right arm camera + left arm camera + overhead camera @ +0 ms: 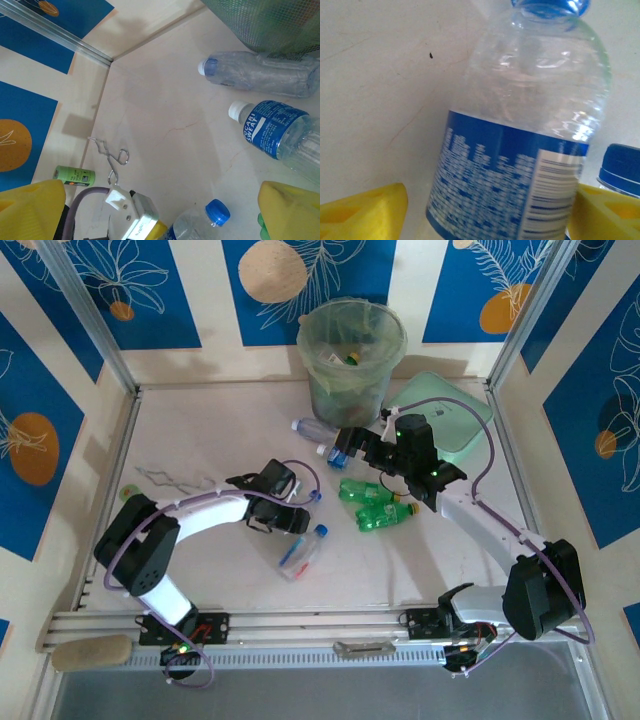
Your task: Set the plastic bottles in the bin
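Each arm is built of white, tube-like links between bulky black joint housings. The left arm (205, 518) has a purple cable (205, 500) running along its links and looping loosely off its joints. The right arm (480, 520) carries a paler purple lead (495, 452) that arches clear of its wrist. The bases (180, 628) are black blocks, and thin red and black wires show beside the left one. Small green lights (435, 472) glow on the right arm's wrist housing and low at both bases. The left fingers (365, 210) and right fingers (292, 210) are bright yellow moulded plastic, with shallow recessed pockets in their faces.
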Robot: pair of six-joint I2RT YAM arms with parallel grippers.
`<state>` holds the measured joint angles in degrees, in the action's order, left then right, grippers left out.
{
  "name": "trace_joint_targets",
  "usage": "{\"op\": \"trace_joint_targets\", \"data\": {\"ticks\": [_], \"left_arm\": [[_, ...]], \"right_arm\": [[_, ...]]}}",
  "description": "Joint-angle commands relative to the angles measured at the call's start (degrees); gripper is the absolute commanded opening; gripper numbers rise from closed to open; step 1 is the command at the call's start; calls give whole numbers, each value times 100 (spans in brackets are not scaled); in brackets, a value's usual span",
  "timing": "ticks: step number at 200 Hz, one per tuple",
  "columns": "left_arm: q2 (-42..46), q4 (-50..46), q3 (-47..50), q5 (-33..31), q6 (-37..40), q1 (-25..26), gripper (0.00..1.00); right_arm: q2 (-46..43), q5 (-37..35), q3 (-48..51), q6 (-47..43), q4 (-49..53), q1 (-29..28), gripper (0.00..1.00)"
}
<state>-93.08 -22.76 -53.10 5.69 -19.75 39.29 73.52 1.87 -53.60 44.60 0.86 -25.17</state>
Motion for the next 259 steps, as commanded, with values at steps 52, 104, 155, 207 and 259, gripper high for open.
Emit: {"op": "trace_joint_targets", "data": {"ticks": [52, 104, 155, 207, 259], "left_arm": [[-134, 223, 51, -81, -134, 52, 66], [303, 501, 210, -352, -225, 51, 51], [1212, 1257, 287, -235, -462, 39, 49], [1786, 2382, 327, 288, -514, 40, 49], [1936, 3129, 575, 767, -710, 37, 49]], "right_arm": [[-31, -64, 80, 124, -16, -31, 99], [35, 50, 130, 233, -78, -48, 99], [113, 260, 114, 292, -228, -168, 99], [406, 764, -174, 80, -460, -508, 99], [661, 963, -383, -15, -596, -735, 100]]}}
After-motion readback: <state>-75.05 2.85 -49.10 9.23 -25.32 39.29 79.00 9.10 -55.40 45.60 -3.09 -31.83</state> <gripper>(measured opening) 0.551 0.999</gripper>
